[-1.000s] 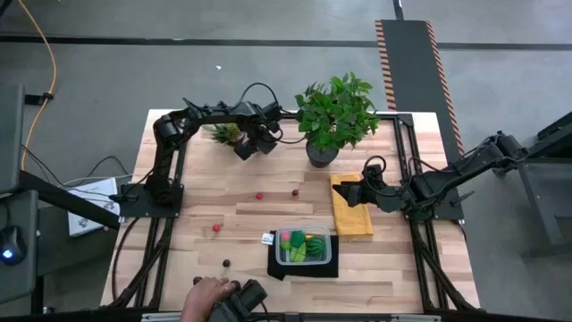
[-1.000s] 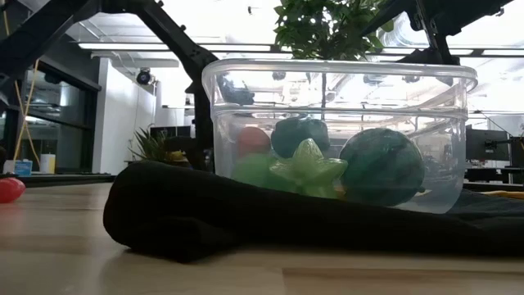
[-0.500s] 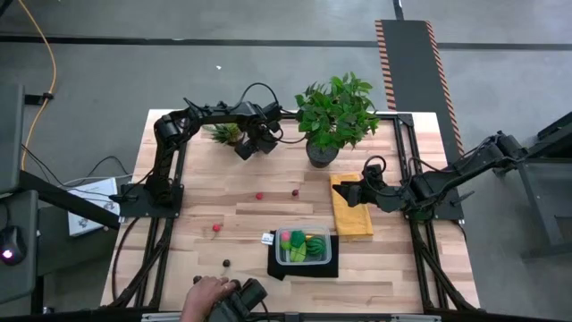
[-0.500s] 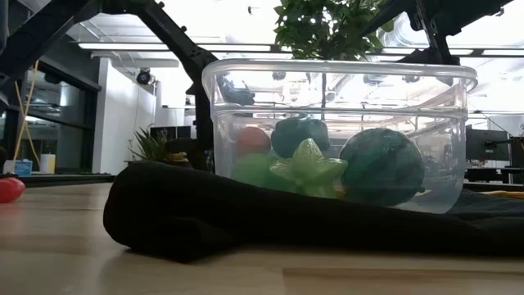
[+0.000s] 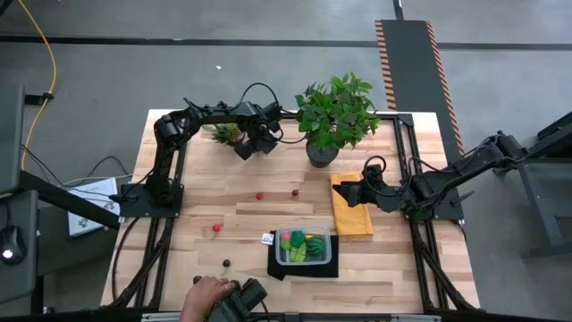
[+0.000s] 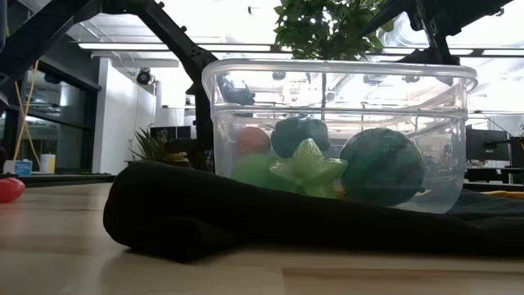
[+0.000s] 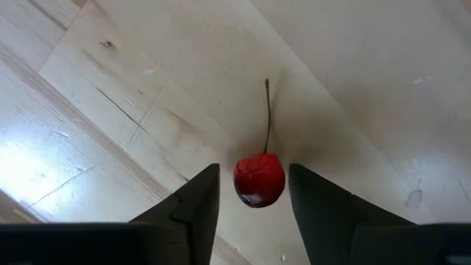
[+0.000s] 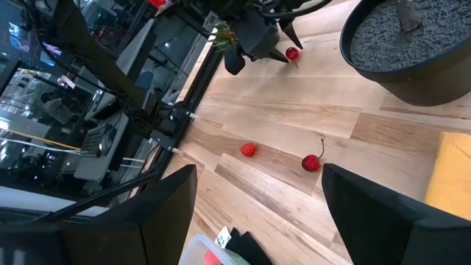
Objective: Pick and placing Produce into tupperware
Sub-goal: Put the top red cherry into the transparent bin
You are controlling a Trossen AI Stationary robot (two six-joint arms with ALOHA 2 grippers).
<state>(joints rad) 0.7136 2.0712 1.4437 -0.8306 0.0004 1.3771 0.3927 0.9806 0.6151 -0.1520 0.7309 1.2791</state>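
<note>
Up in the upper left of the high view, the left pincer (image 5: 248, 146) is down at the tabletop (image 5: 206, 206) beside a small spiky plant (image 5: 225, 133). Seen from its own wrist, its two dark fingers (image 7: 193, 202) stand a moderate way apart with a red cherry (image 7: 259, 179) lying on the wood between them, stem pointing away. There is a sliver of wood showing on either side of the fruit, so it is flanked, not pinched.

The right pincer (image 5: 349, 191) hangs over the yellow cloth (image 5: 351, 212) at the right of centre, its fingers spread wide with nothing between them.

The tupperware (image 5: 304, 246) sits low and centre on a black mat (image 5: 301, 265); from table height it shows a dark green round piece (image 6: 381, 166), a pale green star-shaped one (image 6: 308, 170) and a reddish one (image 6: 254, 140) inside.

Loose on the wood lie a red berry (image 5: 259, 195) and a second cherry (image 5: 295, 191) mid-frame, a pink-red piece (image 5: 216, 228) further left, and a dark berry (image 5: 226, 263) near the bottom.

A big leafy potted plant (image 5: 332, 114) stands at top centre. A person's hand (image 5: 204, 293) rests at the bottom edge.
</note>
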